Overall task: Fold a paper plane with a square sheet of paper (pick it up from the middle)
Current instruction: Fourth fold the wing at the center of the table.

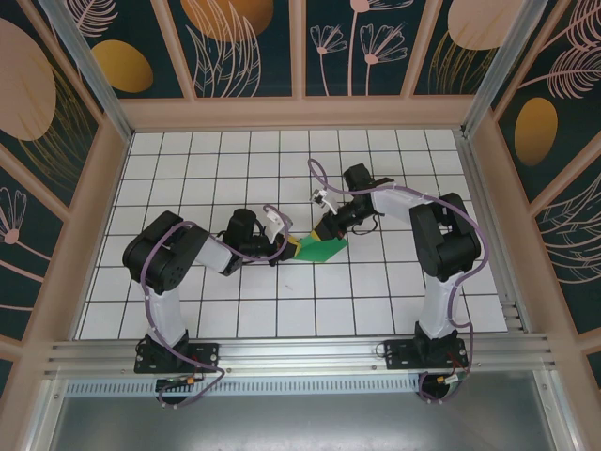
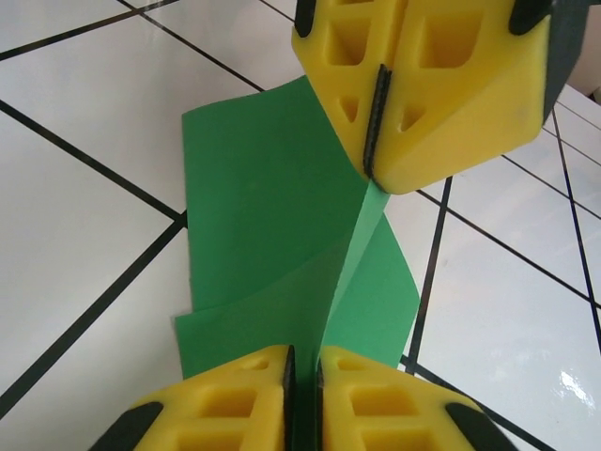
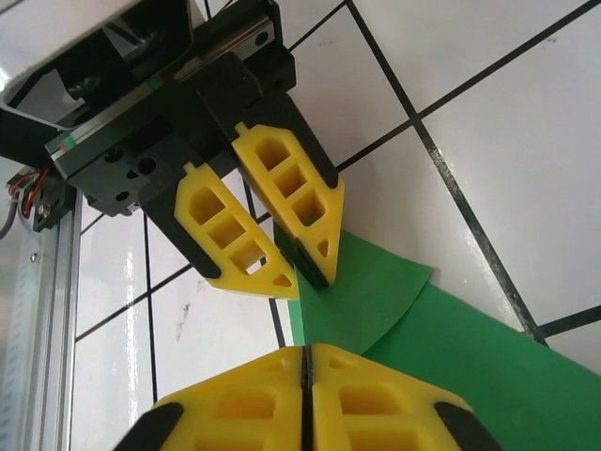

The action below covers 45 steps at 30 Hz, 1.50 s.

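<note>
On white gridded tabletop (image 1: 188, 310), floral-panelled walls (image 1: 235, 47) around; left end effector (image 2: 302, 362), right end effector (image 2: 376, 174), both seemingly pinching green paper (image 2: 263, 207)

No words, numbers, labels or brand marks can be read anywhere: the green paper (image 1: 319, 250) is plain, and the walls (image 1: 235, 47) carry only drawn leaves and flowers.

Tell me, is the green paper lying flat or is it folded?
Folded. The green paper has a raised crease running up its middle, and in the right wrist view one layer lies over another.
</note>
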{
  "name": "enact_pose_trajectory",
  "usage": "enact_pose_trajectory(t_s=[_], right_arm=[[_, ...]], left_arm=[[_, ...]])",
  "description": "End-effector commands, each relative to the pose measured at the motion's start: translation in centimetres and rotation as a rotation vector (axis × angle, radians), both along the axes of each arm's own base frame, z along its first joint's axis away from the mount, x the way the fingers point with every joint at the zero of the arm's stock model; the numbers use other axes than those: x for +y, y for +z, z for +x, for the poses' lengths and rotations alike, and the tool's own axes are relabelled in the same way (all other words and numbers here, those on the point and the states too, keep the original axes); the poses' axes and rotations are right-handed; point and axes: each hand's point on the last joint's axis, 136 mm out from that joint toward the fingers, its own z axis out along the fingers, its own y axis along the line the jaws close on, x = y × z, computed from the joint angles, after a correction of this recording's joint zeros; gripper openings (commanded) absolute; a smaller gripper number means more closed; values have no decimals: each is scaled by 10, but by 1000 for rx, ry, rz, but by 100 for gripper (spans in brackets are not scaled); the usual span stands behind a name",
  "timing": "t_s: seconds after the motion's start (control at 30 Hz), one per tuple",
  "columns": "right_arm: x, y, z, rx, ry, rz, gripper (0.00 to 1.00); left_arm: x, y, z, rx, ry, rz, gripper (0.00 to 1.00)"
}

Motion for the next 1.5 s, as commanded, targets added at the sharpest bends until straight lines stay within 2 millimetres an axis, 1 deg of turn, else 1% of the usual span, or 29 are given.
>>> enact_pose_trajectory(t_s=[0.0, 0.07, 0.1, 0.13, 0.17, 0.27, 0.33, 0.4, 0.43, 0.5, 0.6, 0.67, 0.77, 0.9, 0.97, 1.13, 1.4, 1.47], right_arm=[[2, 20, 15, -48, -34, 30, 17], [0, 29, 28, -62, -109, 24, 23], [-3, 36, 37, -68, -158, 26, 29], [-7, 42, 47, -62, -224, 25, 32], [-12, 47, 55, -64, -288, 22, 34], [-34, 61, 79, -84, -540, 10, 38], [-51, 68, 85, -97, -713, -1, 40], [-63, 71, 82, -66, -859, -3, 42], [-65, 70, 78, -39, -915, -15, 42], [-64, 65, 67, 16, -994, -47, 41], [-54, 54, 47, 80, -1102, -89, 46], [-53, 45, 36, 172, -1181, -68, 48], [-54, 29, 23, 316, -1272, -57, 48], [-49, 22, 10, 440, -1319, -4, 48], [-44, 20, 7, 488, -1322, 16, 48], [-35, 3, 5, 578, -1342, -2, 47], [-23, -12, 10, 621, -1329, -32, 46], [-23, -16, 11, 623, -1333, -49, 47]], left_arm=[[-5, 1, 1, 15, -6, -17, 14], [-6, -1, 6, 59, 31, -20, 12], [-6, -1, 8, 86, 52, -21, 10], [-6, -2, 10, 114, 69, -29, 10], [-6, -1, 11, 137, 86, -39, 10], [-6, 4, 11, 200, 119, -87, 10], [-5, 7, 13, 239, 155, -112, 9], [-4, 5, 16, 281, 193, -120, 9], [-4, 4, 16, 300, 206, -125, 9], [-4, 0, 17, 334, 244, -121, 8], [-7, -3, 15, 367, 269, -115, 8], [-13, -1, 10, 363, 252, -117, 9], [-18, -3, 5, 364, 239, -106, 10], [-18, -10, 5, 381, 257, -84, 10], [-19, -13, 5, 392, 265, -80, 10], [-18, -16, 3, 412, 284, -83, 11], [-19, -18, 3, 431, 287, -92, 12], [-20, -18, 3, 442, 286, -96, 12]])
